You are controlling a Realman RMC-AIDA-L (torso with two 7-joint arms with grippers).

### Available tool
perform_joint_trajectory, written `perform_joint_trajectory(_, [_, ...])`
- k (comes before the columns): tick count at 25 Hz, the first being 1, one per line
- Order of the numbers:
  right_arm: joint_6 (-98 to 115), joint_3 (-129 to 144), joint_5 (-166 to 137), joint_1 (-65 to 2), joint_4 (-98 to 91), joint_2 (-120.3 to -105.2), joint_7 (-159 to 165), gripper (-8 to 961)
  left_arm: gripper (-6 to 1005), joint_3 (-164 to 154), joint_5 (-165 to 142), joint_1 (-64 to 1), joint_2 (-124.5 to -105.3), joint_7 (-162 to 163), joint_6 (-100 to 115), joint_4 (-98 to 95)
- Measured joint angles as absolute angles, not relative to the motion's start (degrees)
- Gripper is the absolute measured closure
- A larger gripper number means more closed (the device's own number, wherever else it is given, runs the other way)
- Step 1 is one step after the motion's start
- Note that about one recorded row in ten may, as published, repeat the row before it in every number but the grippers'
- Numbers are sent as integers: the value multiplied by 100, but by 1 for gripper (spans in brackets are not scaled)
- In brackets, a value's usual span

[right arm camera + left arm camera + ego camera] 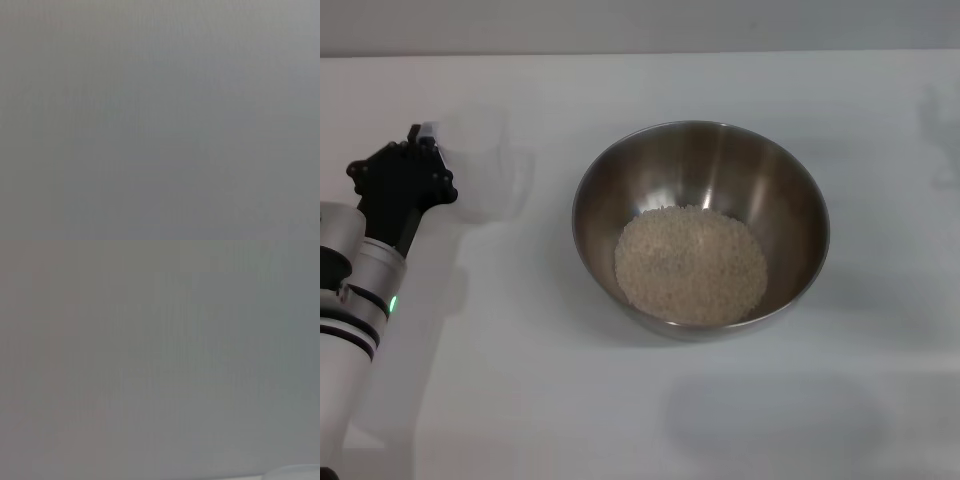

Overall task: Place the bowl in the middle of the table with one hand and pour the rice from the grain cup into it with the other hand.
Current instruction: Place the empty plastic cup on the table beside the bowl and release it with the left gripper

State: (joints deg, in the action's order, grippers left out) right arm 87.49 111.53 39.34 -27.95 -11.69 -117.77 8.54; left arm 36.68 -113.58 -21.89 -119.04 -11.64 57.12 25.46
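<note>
rice (691,263) lies heaped inside the bowl (620,175), which sits at centre frame on the table (520,400). grain cup (485,165) at upper left, upright, apparently empty. left gripper (420,140) against its near side; grip state cannot be told. right gripper not visible.

Only a plain grey wall (640,25) beyond the far edge.
</note>
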Motion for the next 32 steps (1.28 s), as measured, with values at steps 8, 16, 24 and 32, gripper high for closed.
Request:
perform_joint_trajectory(8, [8752,11153,3928,-2795,-1154,-11777,854,533,954,3559,-11402,-2188,-11907,-852,5443,2539])
perform_joint_trajectory(16, [8779,11153,3927,-2795,-1136,-11777,854,533,952,3477,-11405,-2206,-11892,-717,5241,2534])
perform_joint_trajectory(24, [8798,11153,3928,-2794,-1111,-11777,854,533,810,3478,-11620,-2002,-11815,86,5282,2499])
perform_joint_trajectory(32, [8778,11153,3929,-2795,-1107,-11768,854,533,533,3504,-12338,-1705,-11806,1024,5782,2180])
